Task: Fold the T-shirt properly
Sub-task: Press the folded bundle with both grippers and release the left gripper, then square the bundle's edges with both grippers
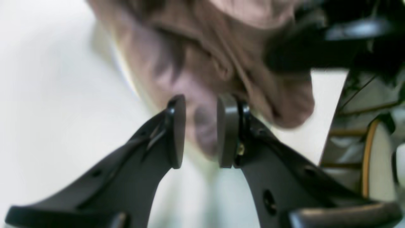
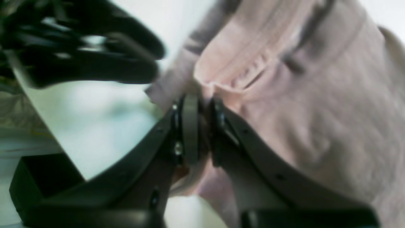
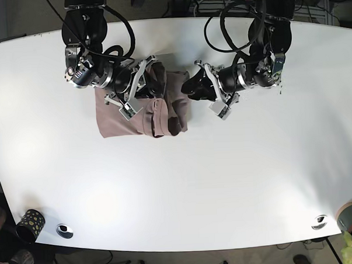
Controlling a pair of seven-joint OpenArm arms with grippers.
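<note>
The soft, wrinkled mauve T-shirt (image 3: pixel 141 113) lies bunched on the smooth white table (image 3: pixel 225 182). The right gripper (image 2: pixel 201 126) pinches a cloth fold between flat grey pads. The left gripper (image 1: pixel 201 133) stands apart, holding nothing.

t-shirt (image 3: pixel 141 113) on table (image 3: pixel 224 176), between both grippers.

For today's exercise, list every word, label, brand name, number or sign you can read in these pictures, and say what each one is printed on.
None can be read.
The T-shirt shows plain fabric, no print visible.
The left claw and right claw show no readable marking; both wrist views are blurred.
The patterned cup at the table edge is too small to tell.
</note>
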